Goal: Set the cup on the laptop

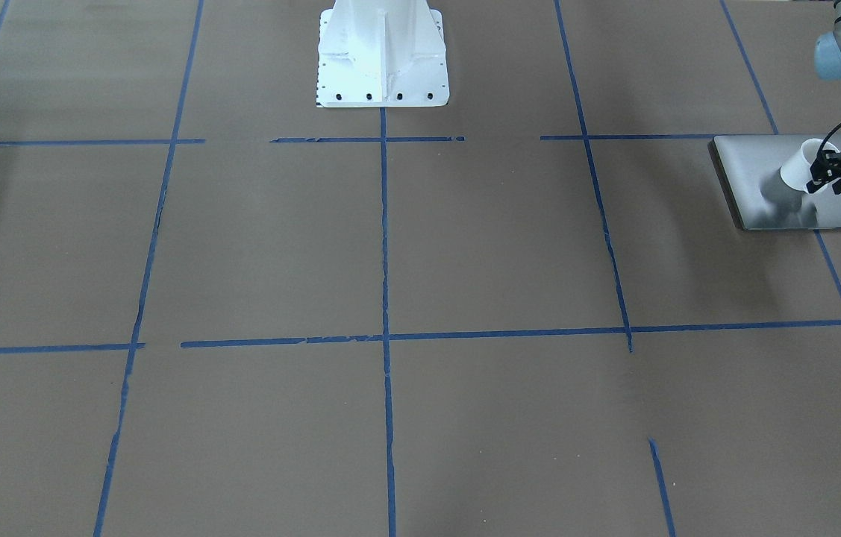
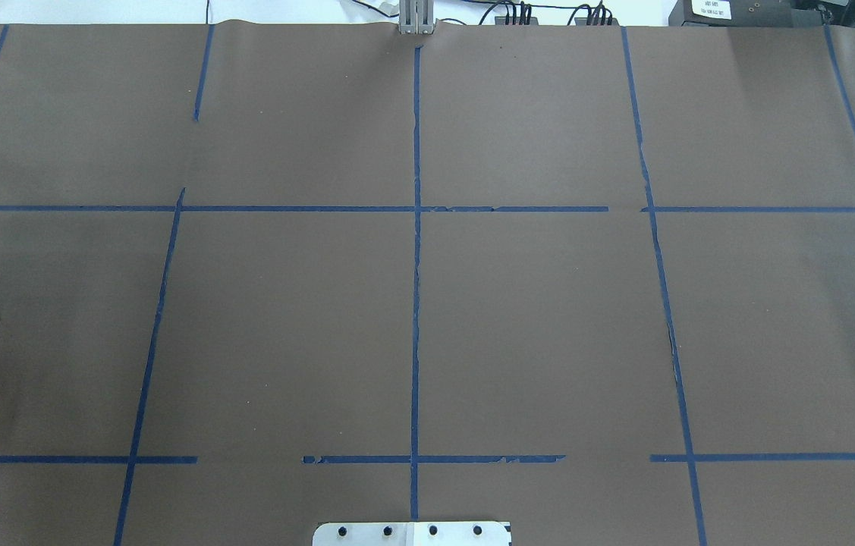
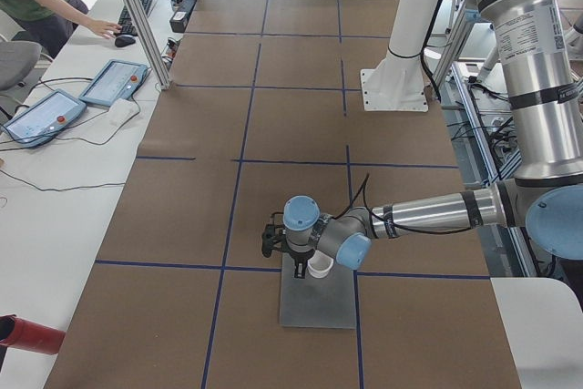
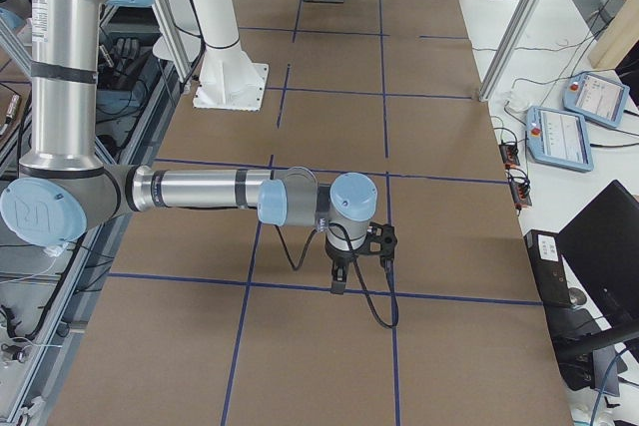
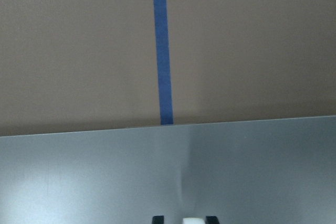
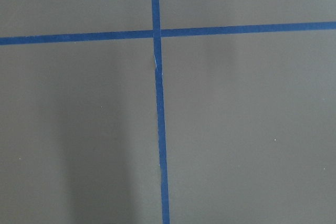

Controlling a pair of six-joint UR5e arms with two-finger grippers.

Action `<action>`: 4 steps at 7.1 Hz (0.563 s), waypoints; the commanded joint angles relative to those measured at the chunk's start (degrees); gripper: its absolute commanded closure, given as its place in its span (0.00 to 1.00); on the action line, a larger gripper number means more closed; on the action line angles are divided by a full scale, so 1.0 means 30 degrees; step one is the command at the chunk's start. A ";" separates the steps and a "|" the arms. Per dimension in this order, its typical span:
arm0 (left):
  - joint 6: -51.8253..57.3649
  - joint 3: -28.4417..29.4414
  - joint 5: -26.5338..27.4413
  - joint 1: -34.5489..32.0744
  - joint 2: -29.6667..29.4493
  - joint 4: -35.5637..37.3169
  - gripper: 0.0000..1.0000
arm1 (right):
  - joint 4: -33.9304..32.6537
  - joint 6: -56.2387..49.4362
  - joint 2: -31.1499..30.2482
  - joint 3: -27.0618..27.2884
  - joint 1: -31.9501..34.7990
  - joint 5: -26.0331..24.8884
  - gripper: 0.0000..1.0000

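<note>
White sliver of the cup [image 5: 192, 220] sits at my L wrist cam's bottom edge, between the L fingers [image 5: 158, 219]. Gap is narrow, can't tell if they're clamping. From the front cam the cup is over the laptop [image 1: 756, 179], nearer its robot-side edge; resting or just above, can't tell. The laptop lies at the bench's [image 1: 465, 261] L end. R fingers [image 4: 339, 281] hang over mid-bench, well apart from it, wide taped stretch between; their opening I can't tell.
</note>
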 commanded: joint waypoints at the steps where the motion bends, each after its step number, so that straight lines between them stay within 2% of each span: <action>1: 0.0281 0.0022 -0.0026 -0.0883 -0.0387 0.0277 0.00 | 0.0000 0.0000 0.0000 0.0000 -0.0001 0.0000 0.00; 2: 0.0281 0.0022 -0.0026 -0.1206 -0.1578 0.1873 0.00 | 0.0000 0.0000 0.0000 0.0000 -0.0001 0.0000 0.00; 4: 0.3746 0.0837 0.0120 -0.2723 -0.4795 0.5911 0.00 | 0.0000 0.0000 0.0000 0.0000 -0.0001 0.0000 0.00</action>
